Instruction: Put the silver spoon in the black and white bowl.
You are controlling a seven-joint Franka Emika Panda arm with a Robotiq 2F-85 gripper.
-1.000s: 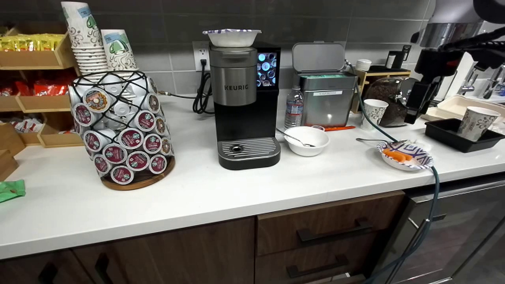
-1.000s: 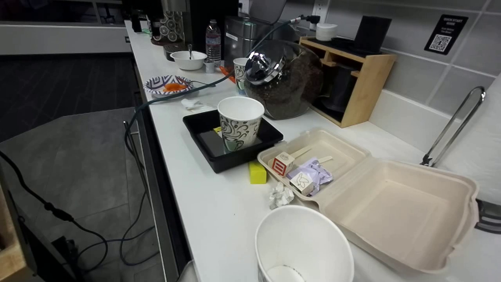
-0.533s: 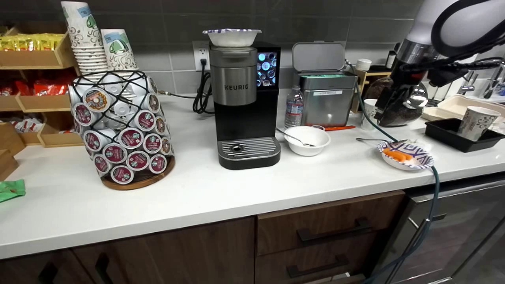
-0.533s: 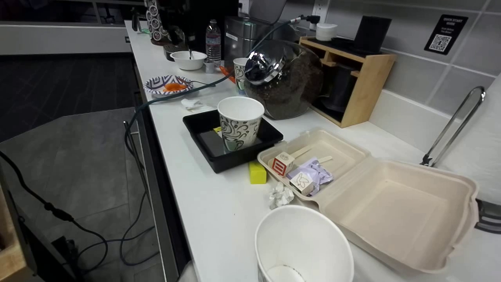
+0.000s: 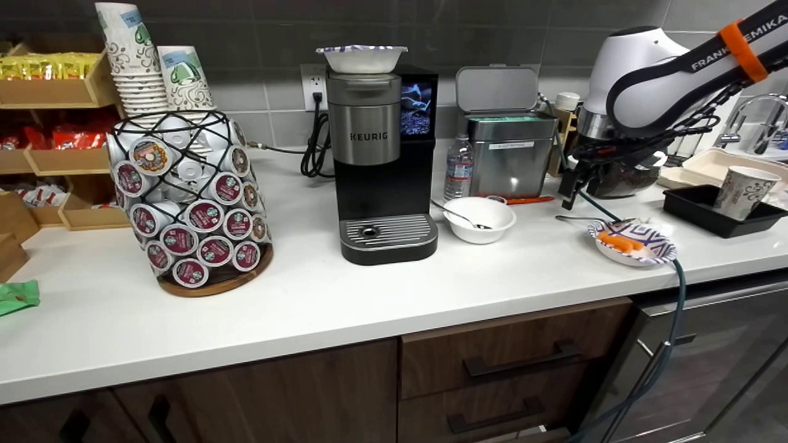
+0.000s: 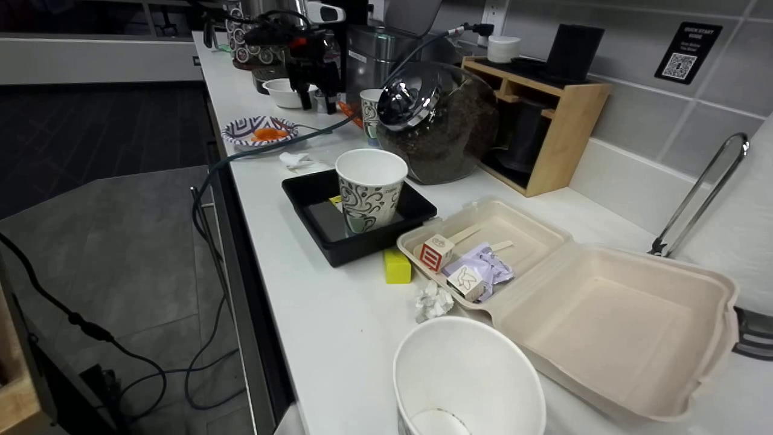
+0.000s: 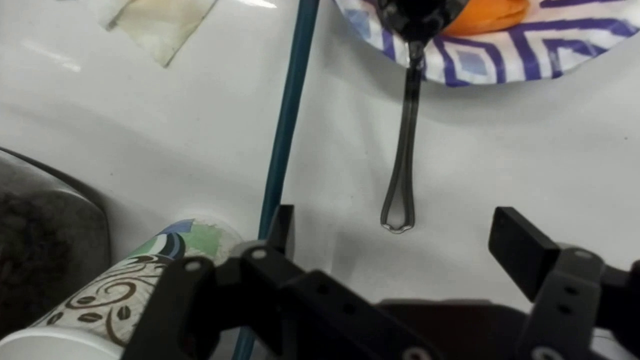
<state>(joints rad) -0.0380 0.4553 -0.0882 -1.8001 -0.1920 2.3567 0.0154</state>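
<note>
The silver spoon (image 7: 409,110) lies with its head over the rim of a purple-and-white patterned dish (image 7: 467,65) holding orange carrots. Its looped handle points toward my gripper (image 7: 392,227), which is open and empty, with one finger on each side of the handle's end. In an exterior view the gripper (image 5: 582,192) hangs above the counter near the handle (image 5: 578,218). It also shows in an exterior view (image 6: 317,104), partly covering an all-white bowl (image 6: 281,96). Another spoon (image 5: 462,216) leans in that white bowl. No bowl with a black outside shows.
A teal cable (image 7: 287,125) runs beside the spoon. A paper cup (image 7: 110,295) and a coffee-bean jar (image 6: 447,127) stand close by. A black tray (image 6: 338,248) with a cup, a coffee machine (image 5: 369,141) and a water bottle (image 5: 458,166) stand on the counter.
The arm has swung left and lowered in an exterior view, bringing the gripper from beside the bean jar to near the spoon's handle. The objects on the counter have not moved.
</note>
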